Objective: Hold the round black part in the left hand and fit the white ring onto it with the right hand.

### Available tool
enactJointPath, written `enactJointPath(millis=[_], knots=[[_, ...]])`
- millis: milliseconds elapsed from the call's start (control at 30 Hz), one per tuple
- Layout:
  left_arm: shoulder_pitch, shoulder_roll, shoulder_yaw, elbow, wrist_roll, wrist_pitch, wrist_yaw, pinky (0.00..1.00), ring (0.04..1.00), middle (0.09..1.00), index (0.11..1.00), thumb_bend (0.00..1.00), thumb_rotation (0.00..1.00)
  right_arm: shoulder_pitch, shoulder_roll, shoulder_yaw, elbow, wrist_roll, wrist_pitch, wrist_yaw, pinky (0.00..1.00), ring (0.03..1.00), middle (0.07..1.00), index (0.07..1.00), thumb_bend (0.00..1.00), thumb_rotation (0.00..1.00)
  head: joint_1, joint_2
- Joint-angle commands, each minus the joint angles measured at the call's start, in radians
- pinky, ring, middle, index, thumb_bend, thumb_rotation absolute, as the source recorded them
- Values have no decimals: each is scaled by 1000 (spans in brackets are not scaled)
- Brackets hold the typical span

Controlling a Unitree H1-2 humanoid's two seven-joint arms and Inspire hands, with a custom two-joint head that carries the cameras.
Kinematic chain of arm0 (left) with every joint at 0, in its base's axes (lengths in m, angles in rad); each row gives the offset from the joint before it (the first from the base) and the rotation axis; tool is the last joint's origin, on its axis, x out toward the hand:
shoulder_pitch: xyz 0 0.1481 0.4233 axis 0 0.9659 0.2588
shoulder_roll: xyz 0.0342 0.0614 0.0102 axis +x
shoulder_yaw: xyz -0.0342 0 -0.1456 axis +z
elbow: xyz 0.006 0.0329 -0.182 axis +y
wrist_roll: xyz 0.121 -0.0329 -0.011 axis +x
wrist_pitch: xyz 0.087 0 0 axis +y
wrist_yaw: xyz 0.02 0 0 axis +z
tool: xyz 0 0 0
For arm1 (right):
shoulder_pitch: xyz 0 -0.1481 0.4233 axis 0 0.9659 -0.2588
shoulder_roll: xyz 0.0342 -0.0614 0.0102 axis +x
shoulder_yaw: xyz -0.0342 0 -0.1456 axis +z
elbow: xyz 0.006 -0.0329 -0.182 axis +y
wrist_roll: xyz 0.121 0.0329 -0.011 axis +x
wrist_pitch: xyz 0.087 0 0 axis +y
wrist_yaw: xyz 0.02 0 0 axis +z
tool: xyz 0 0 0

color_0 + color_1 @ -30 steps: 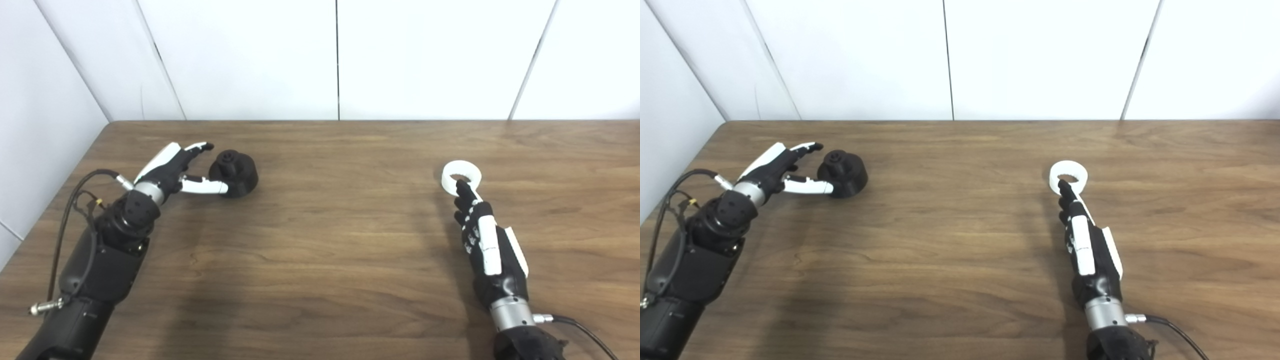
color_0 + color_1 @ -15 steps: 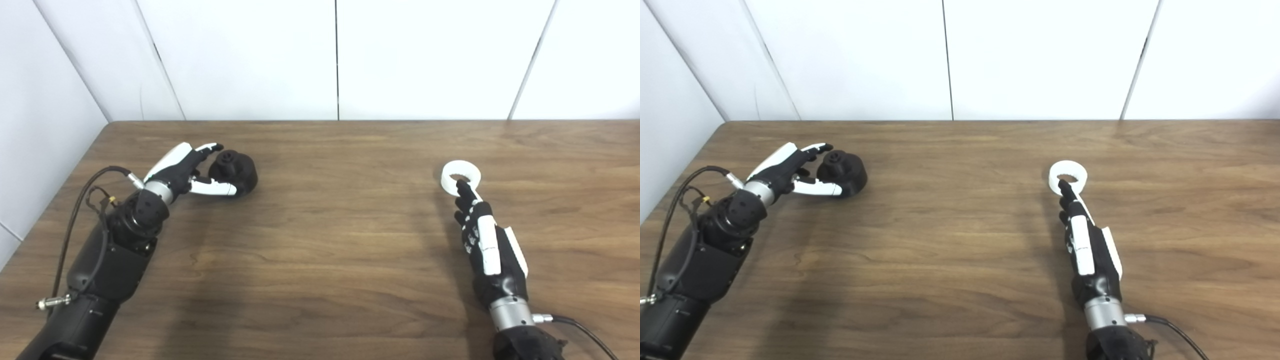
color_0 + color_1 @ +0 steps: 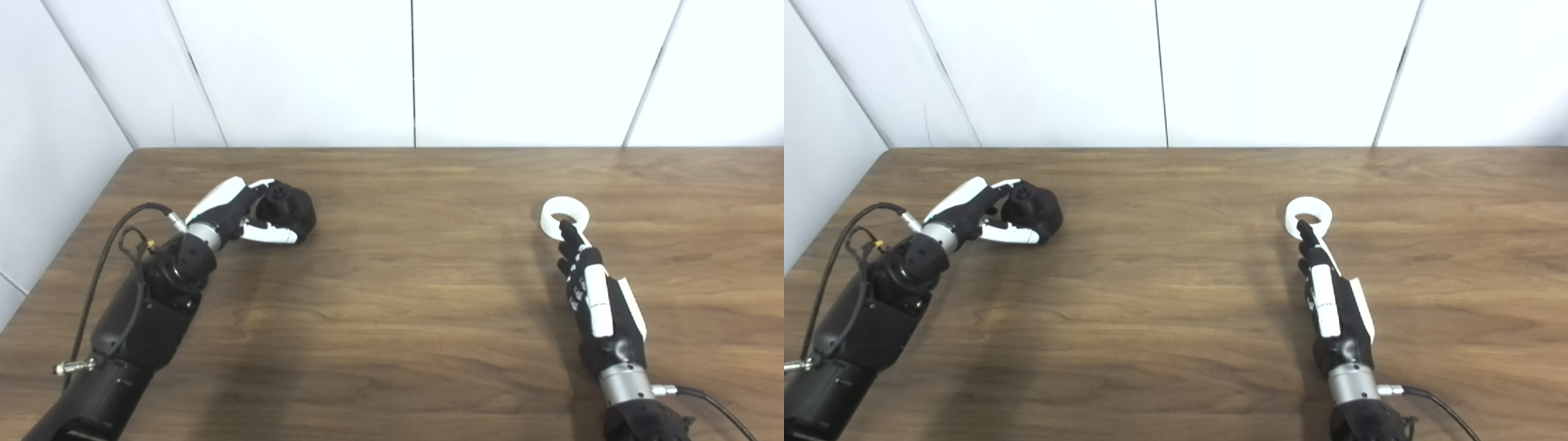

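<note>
The round black part [image 3: 293, 205] lies on the wooden table [image 3: 404, 288] at the far left. My left hand [image 3: 236, 211] reaches around it from the left. Its fingers [image 3: 260, 185] rest at the part's top-left and its thumb [image 3: 272, 234] lies along the part's near side, still spread. The white ring [image 3: 565, 212] lies flat on the table at the right. My right hand [image 3: 591, 294] is stretched out edge-on just in front of the ring. Its fingertips [image 3: 565, 228] are over the ring's near rim. It holds nothing, and its thumb lies along the top of the hand.
White wall panels [image 3: 410, 67] stand behind the table's far edge, and another wall [image 3: 43, 153] runs along its left side. Cables [image 3: 104, 245] hang from the left forearm and a cable [image 3: 710, 401] leaves the right wrist.
My left hand has moved forward to the right, so the black part now sits between its fingers and thumb. The part, the ring and the right hand have not moved.
</note>
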Motion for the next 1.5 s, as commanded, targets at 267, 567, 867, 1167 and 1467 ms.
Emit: enactJointPath(millis=[267,567,867,1167,1467], knots=[[-60,30,-18,14,68,-67,34,881,985,968,920,1000,479,35,65,-6,-33,6,-36,-6,984,967,961,924,627,1000,0,0],[-68,43,-52,22,127,-96,35,943,995,953,907,999,473,32,67,-7,-30,5,-38,-7,978,966,959,926,622,1000,1,0],[-58,36,-39,26,154,-122,48,946,989,936,853,928,470,30,70,-5,-21,4,-42,-10,982,965,956,922,609,1000,2,-2],[-56,35,-37,25,162,-148,71,920,968,918,773,818,496,33,66,-2,-23,-2,-40,-9,988,973,962,925,610,1000,3,0],[-46,27,-26,19,160,-150,76,882,954,908,732,759,483,36,65,-3,-24,5,-36,-6,990,972,960,926,610,1000,3,2]])
